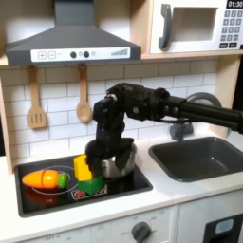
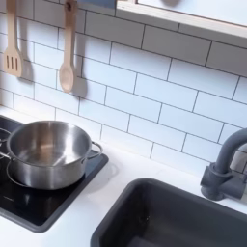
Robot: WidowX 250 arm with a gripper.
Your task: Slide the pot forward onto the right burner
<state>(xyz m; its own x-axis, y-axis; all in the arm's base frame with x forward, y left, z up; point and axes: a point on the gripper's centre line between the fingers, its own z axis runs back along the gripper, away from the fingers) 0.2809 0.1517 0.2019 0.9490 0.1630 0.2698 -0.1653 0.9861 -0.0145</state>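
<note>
Silver pot (image 2: 48,154) on black cooktop (image 2: 43,207), beside sink (image 2: 174,217). Pincer (image 1: 106,163) lowered at pot, open. Toy vegetables (image 1: 59,178) just left in the first exterior view.

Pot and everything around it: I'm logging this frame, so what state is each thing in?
pot: upright, empty, on the black cooktop.
hand: lowered at the pot; open.
sink: empty.
wooden spoon: hanging on the wall.
orange toy vegetable: lying on the cooktop.
</note>
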